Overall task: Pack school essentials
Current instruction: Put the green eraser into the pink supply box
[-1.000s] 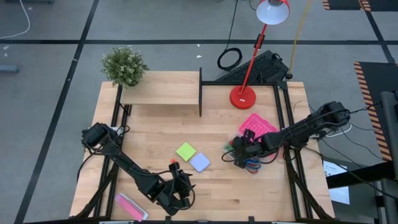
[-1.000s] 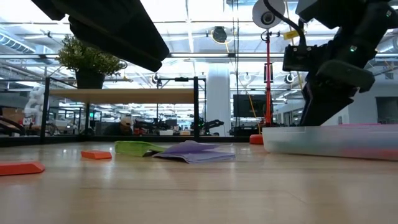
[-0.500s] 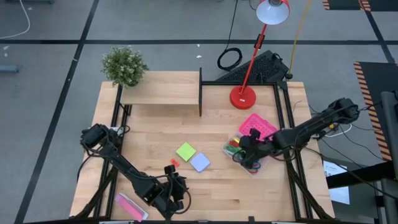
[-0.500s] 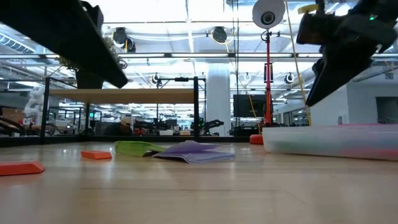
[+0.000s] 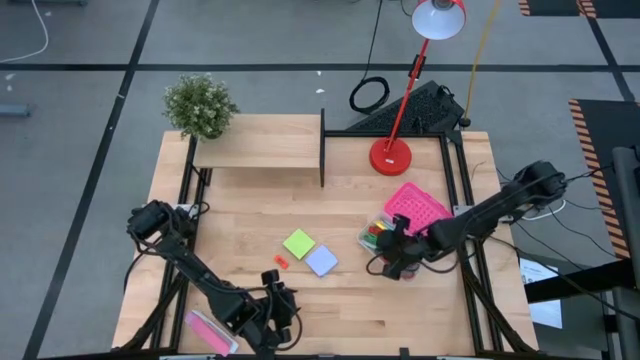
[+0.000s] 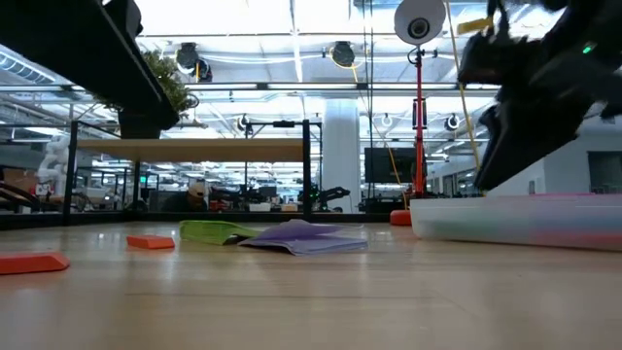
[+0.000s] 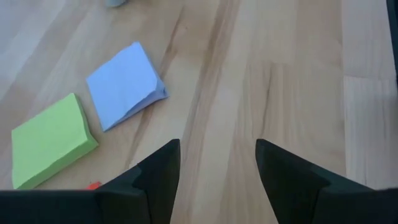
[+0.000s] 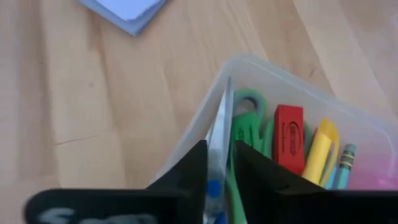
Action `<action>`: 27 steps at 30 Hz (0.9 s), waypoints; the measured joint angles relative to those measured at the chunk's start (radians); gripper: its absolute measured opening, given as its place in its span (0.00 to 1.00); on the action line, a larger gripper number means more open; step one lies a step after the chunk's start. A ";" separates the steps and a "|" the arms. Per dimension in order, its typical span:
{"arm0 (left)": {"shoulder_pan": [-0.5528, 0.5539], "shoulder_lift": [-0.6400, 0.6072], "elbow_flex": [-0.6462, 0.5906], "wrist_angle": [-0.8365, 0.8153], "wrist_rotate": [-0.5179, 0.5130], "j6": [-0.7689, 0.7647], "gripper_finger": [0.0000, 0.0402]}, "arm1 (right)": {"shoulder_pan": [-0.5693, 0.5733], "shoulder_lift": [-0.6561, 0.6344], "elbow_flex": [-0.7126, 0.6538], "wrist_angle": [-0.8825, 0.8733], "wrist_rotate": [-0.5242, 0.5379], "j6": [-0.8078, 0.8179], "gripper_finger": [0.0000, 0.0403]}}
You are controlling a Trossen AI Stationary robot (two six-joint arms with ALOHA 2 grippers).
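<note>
From above, a wooden worktop point(image 5: 250, 210) fills the middle of the frame. The right end effector point(image 5: 392, 262) sits at centre right, at the near end of a clear box point(image 5: 368, 238) that holds stationery, with a pink lid point(image 5: 417, 205) leaning beside it. The left end effector point(image 5: 276, 318) waits at the bottom centre. Still loose in the middle are a green notepad point(image 5: 298, 243), a pale-blue notepad point(image 5: 321, 260) and a small red block point(image 5: 281, 262). A pink packet point(image 5: 210, 331) lies at lower left.

From table height, both pads lie flat at centre and the box stands at right.

The left wrist camera shows its fingers point(image 7: 155, 177) spread, holding nothing, above bare wood near both pads.

The right wrist camera shows fingers pinching the blades of blue-handled scissors point(image 8: 219, 140) over the box, which already contains green scissors point(image 8: 247, 109), a red eraser point(image 8: 288, 137) and pencils.

Packing looks well advanced: the pads and the block remain.
</note>
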 joint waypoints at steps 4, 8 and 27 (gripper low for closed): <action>0.002 0.000 0.000 0.000 -0.016 -0.004 0.53 | -0.027 0.046 0.000 0.012 -0.005 -0.008 0.07; 0.002 0.000 0.000 -0.002 -0.017 -0.003 0.53 | -0.043 0.069 0.000 -0.002 -0.007 -0.009 0.01; -0.027 0.000 0.000 -0.019 -0.019 0.010 0.53 | -0.082 -0.004 0.000 -0.047 -0.002 -0.003 0.01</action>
